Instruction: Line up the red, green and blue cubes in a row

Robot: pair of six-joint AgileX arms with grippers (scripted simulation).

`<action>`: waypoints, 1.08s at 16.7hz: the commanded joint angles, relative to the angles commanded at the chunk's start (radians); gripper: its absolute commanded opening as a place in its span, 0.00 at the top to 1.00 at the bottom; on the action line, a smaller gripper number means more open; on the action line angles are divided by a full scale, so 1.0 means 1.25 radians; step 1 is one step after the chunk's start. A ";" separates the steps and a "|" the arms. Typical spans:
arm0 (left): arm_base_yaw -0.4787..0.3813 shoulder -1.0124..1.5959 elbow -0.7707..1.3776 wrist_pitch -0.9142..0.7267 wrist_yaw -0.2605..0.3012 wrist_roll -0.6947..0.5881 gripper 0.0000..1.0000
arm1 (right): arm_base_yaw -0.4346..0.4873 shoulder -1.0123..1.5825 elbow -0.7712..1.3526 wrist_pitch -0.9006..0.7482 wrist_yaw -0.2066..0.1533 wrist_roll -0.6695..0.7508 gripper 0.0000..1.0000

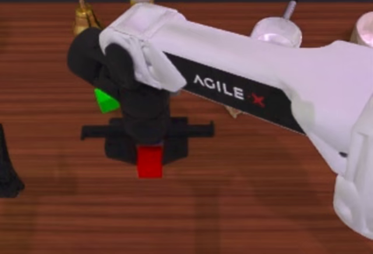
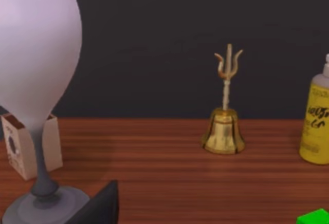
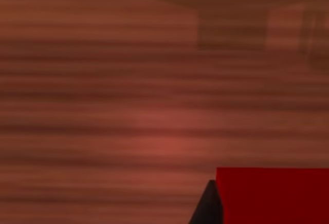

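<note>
My right gripper [image 1: 150,149], jaws clamped on the red cube [image 1: 150,161], hovers mid-worktop [image 1: 245,207], near the green cube [image 1: 105,100]. No blue cube shows; no row formed yet. My left gripper [image 1: 7,175] sits parked at left, its jaws unreadable.

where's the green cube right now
In the top view the green cube sits left of centre on the table, half hidden under the right arm's black wrist, up and left of the red cube. The left wrist view catches its corner.
</note>
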 joint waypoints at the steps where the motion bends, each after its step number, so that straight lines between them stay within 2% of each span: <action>1: 0.000 0.000 0.000 0.000 0.000 0.000 0.00 | 0.000 0.000 0.000 0.000 0.000 0.000 1.00; 4: 0.000 0.000 0.000 0.000 0.000 0.000 0.00 | -0.001 -0.001 -0.015 0.016 -0.002 -0.001 1.00; 11: 0.000 0.000 0.000 0.000 0.000 0.000 0.00 | 0.003 0.029 -0.160 0.191 0.000 0.003 1.00; 15: 0.000 0.000 0.000 0.000 0.000 0.000 0.00 | 0.003 0.032 -0.166 0.198 0.000 0.003 1.00; 18: 0.000 0.000 0.000 0.000 0.000 0.000 0.00 | 0.003 0.032 -0.166 0.198 0.000 0.003 0.77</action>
